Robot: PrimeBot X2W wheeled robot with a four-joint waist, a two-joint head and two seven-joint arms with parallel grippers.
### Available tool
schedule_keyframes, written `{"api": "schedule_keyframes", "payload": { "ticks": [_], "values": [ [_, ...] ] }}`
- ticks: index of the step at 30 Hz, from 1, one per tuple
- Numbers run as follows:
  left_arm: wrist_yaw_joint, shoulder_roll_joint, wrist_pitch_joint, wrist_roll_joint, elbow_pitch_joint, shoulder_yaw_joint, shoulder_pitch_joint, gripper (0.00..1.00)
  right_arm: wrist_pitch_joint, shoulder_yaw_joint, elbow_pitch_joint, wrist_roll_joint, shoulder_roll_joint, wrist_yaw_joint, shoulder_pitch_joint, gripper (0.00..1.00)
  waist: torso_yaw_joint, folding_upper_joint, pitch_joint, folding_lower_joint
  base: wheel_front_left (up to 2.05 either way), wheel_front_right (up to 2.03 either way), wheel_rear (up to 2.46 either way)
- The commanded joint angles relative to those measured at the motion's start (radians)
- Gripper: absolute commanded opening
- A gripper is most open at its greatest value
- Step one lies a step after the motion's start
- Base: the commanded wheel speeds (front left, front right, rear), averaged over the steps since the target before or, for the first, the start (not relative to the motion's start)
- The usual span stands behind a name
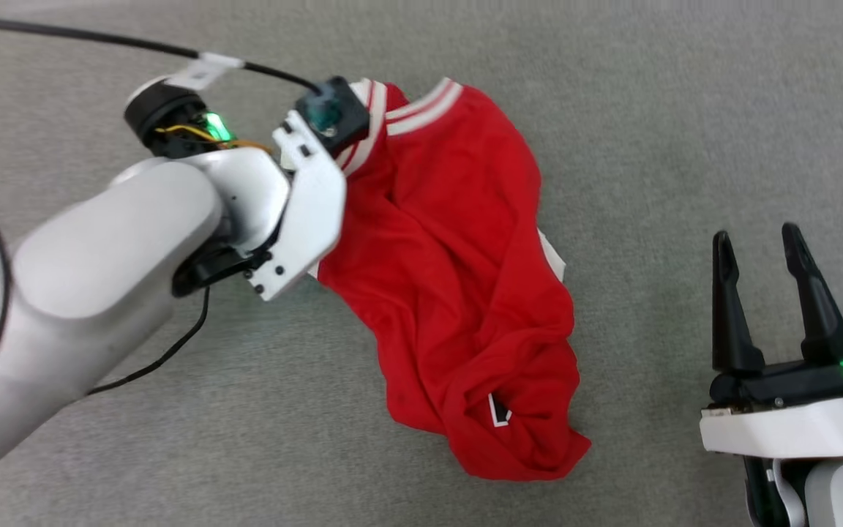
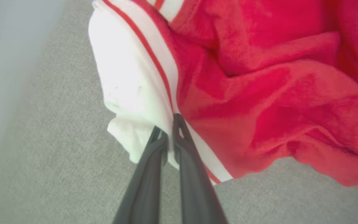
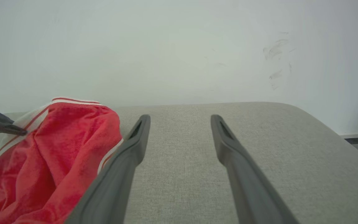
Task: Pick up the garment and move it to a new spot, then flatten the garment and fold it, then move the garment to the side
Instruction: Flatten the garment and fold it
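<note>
1. Nearest me, my right gripper point(image 1: 756, 236) hovers over bare counter point(image 1: 648, 110) with its fingers wide apart and nothing between them, well to the right of the garment.
2. The garment point(image 1: 458, 293) lies crumpled in a long heap mid-counter, running from my side toward the far edge. A scrap of black-and-white print point(image 1: 498, 410) peeks from a fold at its near end.
3. I judge it light, soft and limp. It will sag and drag from any single hold, and loose folds can slip out of a shallow pinch.
4. Farther out, at the heap's far left end, my left gripper point(image 2: 168, 124) is clamped together on the white sleeve point(image 2: 126, 77), just beside the red-striped trim point(image 2: 154, 62).
5. That seamed edge looks like a sound place to grip, since doubled cloth is less likely to slide. For spreading it flat, I would want my right gripper on a matching edge or corner at the other side.
6. Beyond the far edge stands a pale wall point(image 3: 179, 46).
</note>
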Motion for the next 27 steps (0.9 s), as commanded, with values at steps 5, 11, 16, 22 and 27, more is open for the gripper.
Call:
{"api": "schedule_keyframes", "payload": {
  "ticks": [5, 11, 16, 22, 27],
  "values": [
    [0.049, 0.151, -0.1, -0.029, -0.092, 0.041, 0.105, 0.0, -0.002, -0.008, 0.003, -0.024, 0.002, -0.001, 0.045, 1.0, 0.092, 0.0, -0.104, 0.0, 0.0, 0.0, 0.0],
    [0.134, 0.286, -0.127, -0.085, -0.175, 0.051, 0.231, 0.0, -0.002, -0.008, 0.007, -0.033, 0.001, -0.001, 0.068, 1.0, 0.133, 0.0, -0.132, 0.0, 0.0, 0.0, 0.0],
    [0.193, 0.358, -0.15, -0.144, -0.183, 0.036, 0.366, 0.0, -0.002, 0.0, 0.009, -0.039, 0.001, -0.001, 0.069, 1.0, 0.141, 0.0, -0.131, 0.0, 0.0, 0.0, 0.0],
    [0.212, 0.346, -0.175, -0.216, -0.118, 0.019, 0.509, 0.0, -0.002, 0.01, 0.03, -0.045, 0.001, -0.001, 0.067, 1.0, 0.137, 0.0, -0.126, 0.0, 0.0, 0.0, 0.0],
    [0.225, 0.298, -0.262, -0.239, -0.063, 0.036, 0.555, 1.0, -0.002, 0.013, 0.035, -0.053, 0.002, -0.001, 0.057, 1.0, 0.129, 0.0, -0.133, 0.0, 0.0, 0.0, 0.0]
  ]
}}
